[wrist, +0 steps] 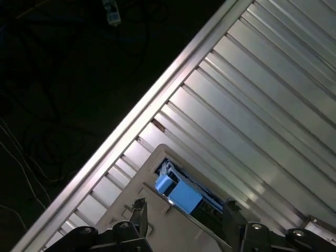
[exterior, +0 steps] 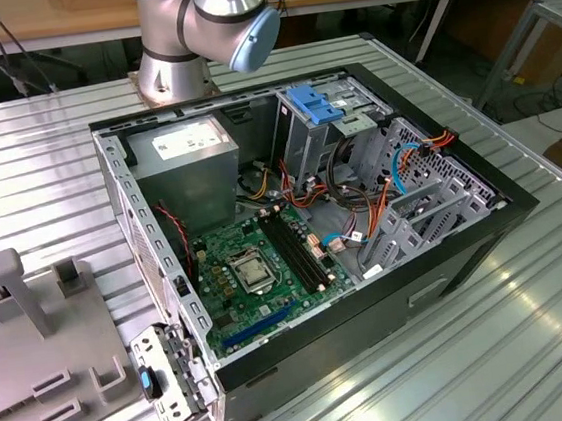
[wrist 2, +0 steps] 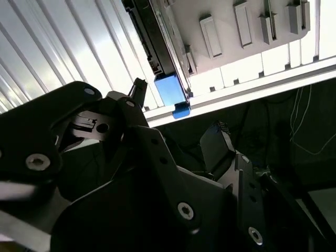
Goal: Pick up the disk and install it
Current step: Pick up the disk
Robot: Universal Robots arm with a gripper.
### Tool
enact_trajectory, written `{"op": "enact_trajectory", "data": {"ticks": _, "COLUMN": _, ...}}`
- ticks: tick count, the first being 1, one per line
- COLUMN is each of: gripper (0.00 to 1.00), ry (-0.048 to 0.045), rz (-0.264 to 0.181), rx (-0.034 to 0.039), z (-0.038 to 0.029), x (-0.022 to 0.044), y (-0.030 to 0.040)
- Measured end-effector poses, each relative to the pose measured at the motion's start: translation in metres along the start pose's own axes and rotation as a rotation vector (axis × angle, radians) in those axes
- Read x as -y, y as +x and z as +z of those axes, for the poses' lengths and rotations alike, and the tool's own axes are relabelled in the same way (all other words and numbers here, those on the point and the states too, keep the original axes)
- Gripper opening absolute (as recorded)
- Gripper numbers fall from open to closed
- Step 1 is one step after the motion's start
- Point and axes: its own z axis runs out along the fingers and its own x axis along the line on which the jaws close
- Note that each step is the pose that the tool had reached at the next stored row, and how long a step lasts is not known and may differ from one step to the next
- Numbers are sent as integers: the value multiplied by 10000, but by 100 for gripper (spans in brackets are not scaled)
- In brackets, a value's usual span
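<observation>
1. The disk [wrist 2: 153,44] is standing on its thin edge in a grey holder [wrist 2: 220,16]. It is sitting at the far left edge of the exterior view, about halfway down.
2. Its blue rail [wrist: 178,194] is poking out at the end nearest the claw.
3. The claw [wrist: 185,209] is hanging close over it, holding nothing. Its fingers [wrist: 139,210] are wide apart, one on each side of the blue rail, not touching it.
4. I think a good grab is needing the disk right in the middle, so both fingers are squeezing together and nothing is tipping.
5. The holder is lying on the ribbed metal table [wrist: 252,105], right beside the open computer case [exterior: 446,253].
</observation>
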Motion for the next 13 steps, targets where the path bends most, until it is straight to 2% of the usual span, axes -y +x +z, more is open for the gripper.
{"op": "enact_trajectory", "data": {"ticks": 4, "gripper": 68, "ry": -3, "rz": -257, "rx": -16, "z": 40, "x": 17, "y": 14}}
{"op": "enact_trajectory", "data": {"ticks": 13, "gripper": 68, "ry": -39, "rz": -2079, "rx": -98, "z": 115, "x": 21, "y": 16}}
